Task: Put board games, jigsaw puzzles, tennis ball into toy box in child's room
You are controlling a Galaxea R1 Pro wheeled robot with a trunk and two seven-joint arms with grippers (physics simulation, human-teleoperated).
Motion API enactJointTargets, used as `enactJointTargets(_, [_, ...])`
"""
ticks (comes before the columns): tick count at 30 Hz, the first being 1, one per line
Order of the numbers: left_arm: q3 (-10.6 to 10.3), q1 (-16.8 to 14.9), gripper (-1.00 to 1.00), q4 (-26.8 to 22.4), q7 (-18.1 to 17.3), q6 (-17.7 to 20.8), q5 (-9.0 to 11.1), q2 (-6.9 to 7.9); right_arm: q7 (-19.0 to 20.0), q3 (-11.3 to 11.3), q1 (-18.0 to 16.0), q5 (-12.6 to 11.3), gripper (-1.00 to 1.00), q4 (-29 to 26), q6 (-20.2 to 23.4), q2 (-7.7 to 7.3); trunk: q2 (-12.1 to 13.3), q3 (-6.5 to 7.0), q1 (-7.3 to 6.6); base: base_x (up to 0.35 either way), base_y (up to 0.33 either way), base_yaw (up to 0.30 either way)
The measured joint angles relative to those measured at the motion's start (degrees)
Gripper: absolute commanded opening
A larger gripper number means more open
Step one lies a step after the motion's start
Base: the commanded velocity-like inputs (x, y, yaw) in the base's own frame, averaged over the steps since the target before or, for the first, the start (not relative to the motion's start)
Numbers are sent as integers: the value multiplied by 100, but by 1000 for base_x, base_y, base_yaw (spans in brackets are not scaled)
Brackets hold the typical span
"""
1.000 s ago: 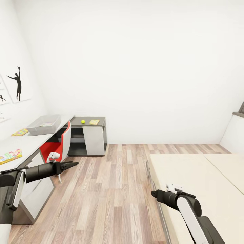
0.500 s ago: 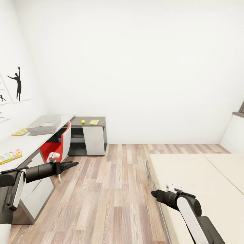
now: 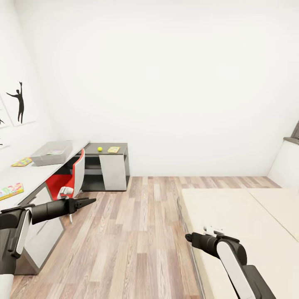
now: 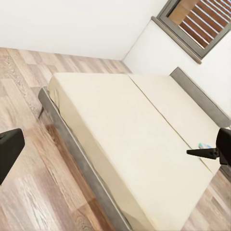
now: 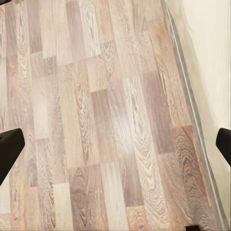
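In the head view the see-through toy box (image 3: 52, 152) stands on the light grey table (image 3: 37, 172) at the left wall. The tennis ball (image 3: 99, 149) and a flat yellow piece (image 3: 113, 149) lie on the table's lower dark section. A multicoloured jigsaw puzzle (image 3: 21, 162) lies beside the toy box, and a larger printed board game (image 3: 10, 191) lies nearer me. The cream bed (image 3: 249, 224) is at the right. Near the headboard a small bluish box (image 4: 204, 145) peeks out. My left gripper (image 3: 89, 202) is open over the floor by the table. My right gripper (image 3: 189, 238) is open at the bed's edge.
A red chair (image 3: 66, 178) is pushed under the table. Wood-plank floor (image 3: 137, 232) runs between table and bed. Black silhouette pictures (image 3: 18, 101) hang on the left wall. A grey-framed window (image 4: 202, 24) sits above the bed's far side.
The whole picture has shifted a little, so the table and its things sit slightly further left: the camera moved. Both arms keep their pose.
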Motion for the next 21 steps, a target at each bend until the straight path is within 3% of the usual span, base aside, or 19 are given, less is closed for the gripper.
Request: enactJointTargets(21, [-6,0,100,-1,-2,0,0,-1,0,0,0,-1,100,0,2,-3,1,0,0,0,-286,0])
